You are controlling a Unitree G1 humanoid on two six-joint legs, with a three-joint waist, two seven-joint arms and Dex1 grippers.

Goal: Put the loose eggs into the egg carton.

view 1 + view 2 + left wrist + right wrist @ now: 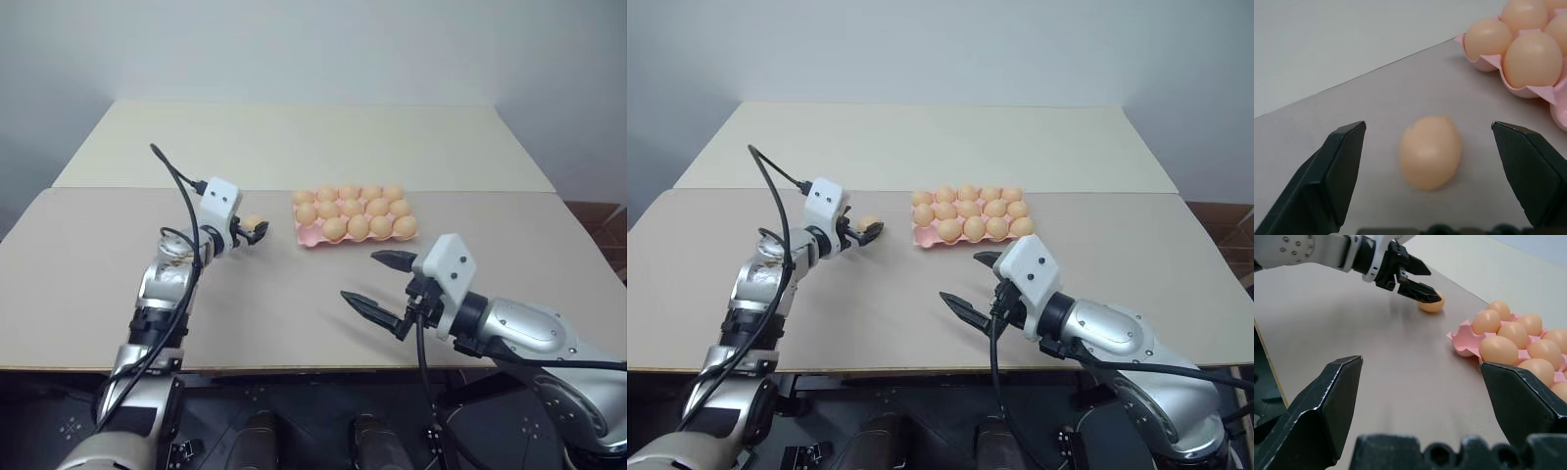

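One loose egg (1430, 152) lies on the tabletop (98, 264) right between the wide-open fingers of the left gripper (257, 231). The right gripper (384, 284), released too, is farther away.

**No readable text**

No words, labels, brand marks, numbers or signs can be read anywhere in these views. The egg carton (312, 235), the eggs in it, the tabletop (294, 294) and the arm housings all show plain, unmarked surfaces.
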